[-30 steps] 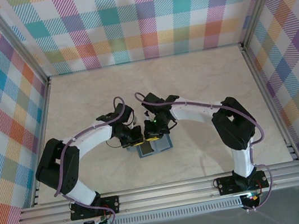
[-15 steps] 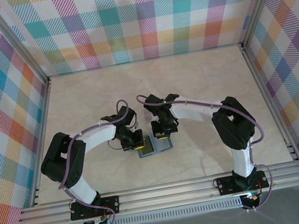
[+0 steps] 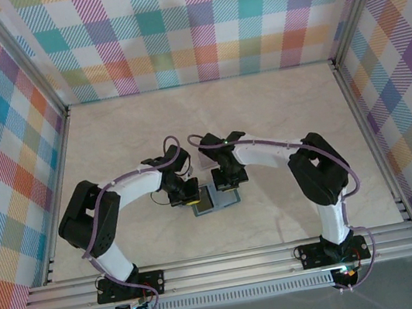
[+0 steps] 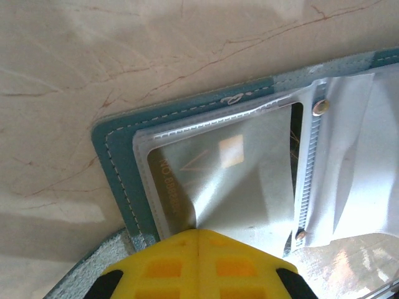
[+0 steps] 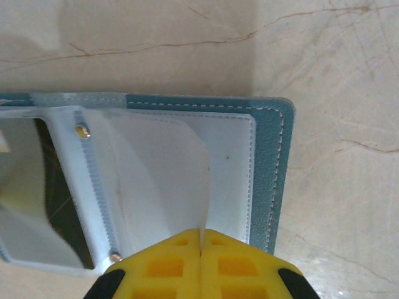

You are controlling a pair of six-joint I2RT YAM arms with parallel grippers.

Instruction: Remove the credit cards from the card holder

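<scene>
The teal card holder (image 3: 215, 201) lies open on the table between my two grippers. In the left wrist view its teal edge (image 4: 116, 167) frames clear plastic sleeves, and a greyish credit card (image 4: 240, 187) with gold lettering sits inside one. My left gripper (image 4: 196, 232) is shut, pinching a fold of that sleeve at its near edge. In the right wrist view my right gripper (image 5: 201, 231) is shut on a thin whitish sleeve leaf (image 5: 168, 180) of the card holder (image 5: 272, 162). From above, the left gripper (image 3: 190, 198) and right gripper (image 3: 224, 185) flank the holder.
The marble-patterned table (image 3: 279, 119) stretches around the holder, bordered by aluminium rails (image 3: 232, 266) at the front and checkered walls (image 3: 193, 23) on three sides. Both arms arch inward towards the centre.
The right gripper has closed on the sleeve leaf and moved right across the holder. The left wrist has shifted a little. The holder has stayed in place.
</scene>
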